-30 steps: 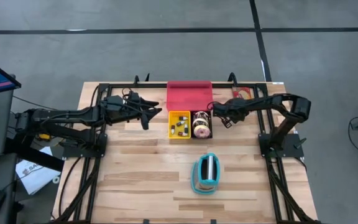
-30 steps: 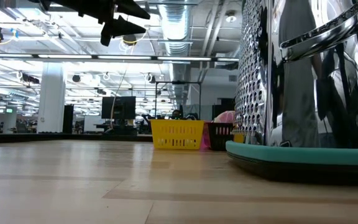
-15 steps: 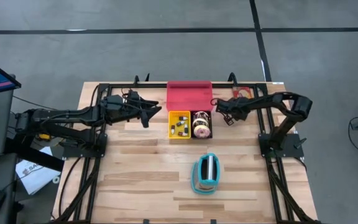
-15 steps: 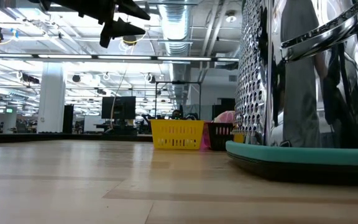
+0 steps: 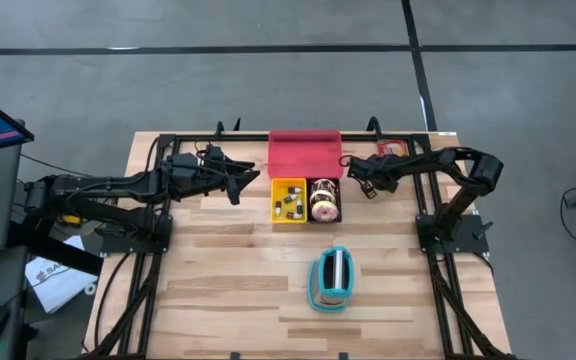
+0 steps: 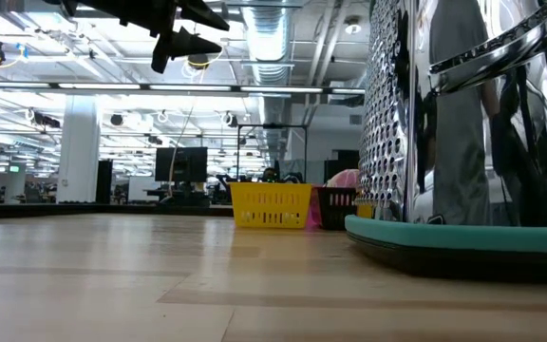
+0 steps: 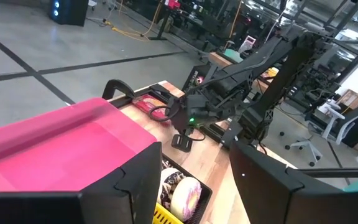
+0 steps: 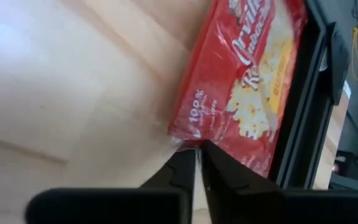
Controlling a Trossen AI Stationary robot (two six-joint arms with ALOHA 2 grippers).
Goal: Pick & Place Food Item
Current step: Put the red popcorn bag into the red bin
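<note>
A red snack packet (image 8: 244, 74) lies flat on the wooden table by the black frame rail at the far right (image 5: 394, 148). My right gripper (image 8: 197, 158) slants down to the packet's near corner, its fingers closed there (image 5: 361, 178). My left gripper (image 7: 191, 186) hangs open and empty above the table, left of the red bin (image 5: 304, 154); it also shows at the top of the low view (image 6: 183, 40). A yellow basket (image 5: 288, 200) and a dark basket holding a doughnut (image 5: 325, 200) stand in front of the bin. My right gripper pinches the packet's corner (image 8: 180, 138) between its two fingers, at the sealed end seam. The fingers slant down from above and point along the packet's length. The rest of the packet lies flat on the table.
A metal box grater on a teal base (image 5: 332, 278) stands right of centre toward the near edge and fills the right of the low view (image 6: 463, 123). The black frame rail (image 8: 303, 93) runs right beside the packet. Bare wood lies at the near left.
My right gripper has moved from beside the dark basket toward the table's far edge and the red packet, sinking a little. The left arm has kept still.
</note>
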